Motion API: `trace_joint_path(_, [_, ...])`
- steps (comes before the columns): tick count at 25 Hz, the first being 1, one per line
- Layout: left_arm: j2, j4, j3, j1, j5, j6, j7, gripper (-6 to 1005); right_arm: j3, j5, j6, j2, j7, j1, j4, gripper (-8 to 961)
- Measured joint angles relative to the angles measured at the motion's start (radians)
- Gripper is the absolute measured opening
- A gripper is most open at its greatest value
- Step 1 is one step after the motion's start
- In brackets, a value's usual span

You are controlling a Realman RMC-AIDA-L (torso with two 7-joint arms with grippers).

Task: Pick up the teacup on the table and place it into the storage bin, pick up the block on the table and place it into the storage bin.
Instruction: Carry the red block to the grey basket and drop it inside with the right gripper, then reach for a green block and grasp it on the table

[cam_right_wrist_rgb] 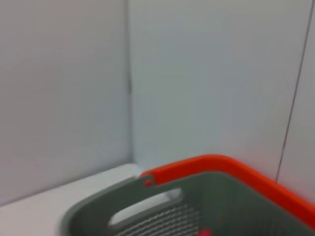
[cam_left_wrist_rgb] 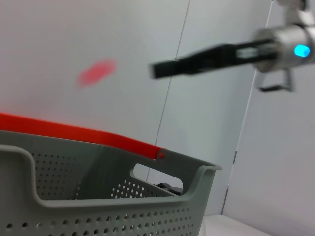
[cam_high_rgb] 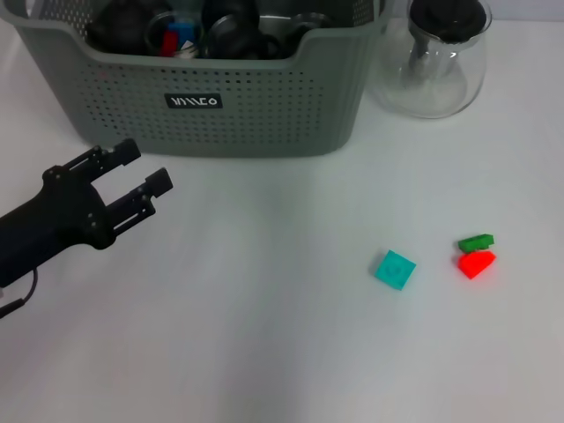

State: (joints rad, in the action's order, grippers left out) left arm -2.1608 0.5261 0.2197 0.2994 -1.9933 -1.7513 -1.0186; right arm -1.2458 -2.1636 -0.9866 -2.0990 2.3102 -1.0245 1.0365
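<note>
A: Nearest items in the head view?
B: At 4 o'clock from the table's (cam_high_rgb: 264, 335) centre lies a teal block (cam_high_rgb: 395, 269). Just past it toward 3 o'clock, a green block (cam_high_rgb: 477, 241) rests touching the top of a red block (cam_high_rgb: 477, 263).

A: And the left gripper (cam_high_rgb: 148, 171)?
B: It hangs at 9 o'clock above the white table, its two black fingers (cam_high_rgb: 119, 153) spread apart and holding nothing, pointing toward 1 o'clock at the bin.

A: Farther back?
B: The storage bin (cam_high_rgb: 238, 106) stands at 11 to 12 o'clock, its perforated grey-green wall and black label facing the camera; dark objects and something red and blue lie inside. No teacup can be made out for certain among them. A glass carafe (cam_high_rgb: 436, 62) with a black lid stands just beside the bin at 1 o'clock.

A: The right gripper (cam_left_wrist_rgb: 165, 69)?
B: It appears only in the left wrist view, raised above the bin's far rim; whether its fingers are apart or together cannot be told.
</note>
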Motion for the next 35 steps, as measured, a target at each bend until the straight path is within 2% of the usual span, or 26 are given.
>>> trace_joint_path(3, [-0.002,0.002,0.011,-0.012,-0.008,-0.011,0.0,657,-0.027,-0.026,0.15,0.0,-0.004,-0.124,-0.205,148])
trace_joint_path(5, [-0.001,0.012,0.037,-0.013,-0.048,-0.045,0.0,657,-0.034,-0.052,0.227,0.001,-0.009,-0.202,-0.328,99])
trace_joint_path(8, [0.004,0.021,0.063,0.005,-0.124,-0.105,-0.004,657,-0.05,-0.095,0.303,-0.005,-0.01,-0.275,-0.454,26])
trace_joint_path(11, [0.008,0.022,0.071,0.03,-0.173,-0.137,-0.026,657,-0.087,-0.103,0.347,-0.008,-0.007,-0.303,-0.512,2])
trace_joint_path(15, [0.009,0.023,0.068,0.038,-0.176,-0.131,-0.036,657,-0.105,-0.094,0.336,-0.008,-0.002,-0.275,-0.49,3])
trace_joint_path(17, [0.009,0.023,0.063,0.039,-0.173,-0.129,-0.036,657,-0.102,-0.074,0.294,-0.006,-0.002,-0.225,-0.418,3])
trace_joint_path(19, [0.01,0.023,0.06,0.039,-0.171,-0.129,-0.036,657,-0.099,-0.024,0.242,-0.003,-0.022,-0.132,-0.295,3])
trace_joint_path(25, [0.01,0.022,0.059,0.04,-0.171,-0.126,-0.032,657,-0.078,0.315,0.006,0.006,-0.255,0.295,0.156,98])
trace_joint_path(28, [0.013,0.023,0.059,0.043,-0.171,-0.125,-0.036,657,-0.01,0.336,-0.188,0.015,-0.229,0.465,0.324,155])
trace_joint_path(29, [0.015,0.023,0.059,0.046,-0.171,-0.125,-0.036,657,0.018,0.327,-0.254,0.02,-0.207,0.511,0.367,203])
trace_joint_path(32, [0.019,0.023,0.059,0.054,-0.171,-0.125,-0.041,657,0.155,0.238,-0.53,0.029,-0.097,0.587,0.502,345])
trace_joint_path(35, [0.021,0.022,0.06,0.065,-0.171,-0.125,-0.05,657,0.295,0.061,-0.78,0.03,0.003,0.582,0.594,492])
